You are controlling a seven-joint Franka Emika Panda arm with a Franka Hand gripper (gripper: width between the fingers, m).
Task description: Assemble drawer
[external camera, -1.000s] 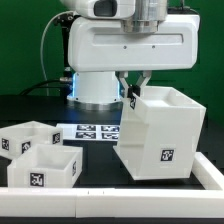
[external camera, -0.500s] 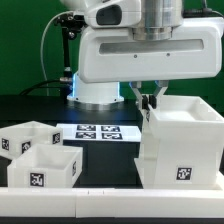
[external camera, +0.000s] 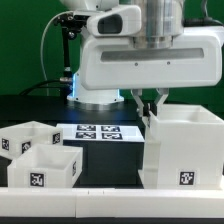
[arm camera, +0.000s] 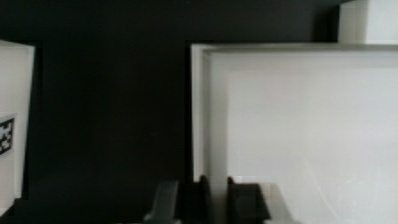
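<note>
The large white boxy casing [external camera: 185, 148] stands on the exterior view's right, open side up, with a square tag on its front face. My gripper [external camera: 150, 104] is shut on the casing's near-left wall; the wrist view shows that wall [arm camera: 199, 120] running between my two dark fingers [arm camera: 173, 200]. Two small white trays [external camera: 38, 153] with tags sit together at the exterior view's lower left. One tray's side shows at the edge of the wrist view [arm camera: 15, 120].
The marker board [external camera: 98, 132] lies flat on the black table behind the trays. A white rail [external camera: 80, 205] runs along the table's front edge. The robot's white base [external camera: 98, 85] stands behind the marker board.
My gripper has carried the casing toward the exterior view's right and turned it squarer to the camera. Most of that shift came in the first half second. The trays have not moved.
</note>
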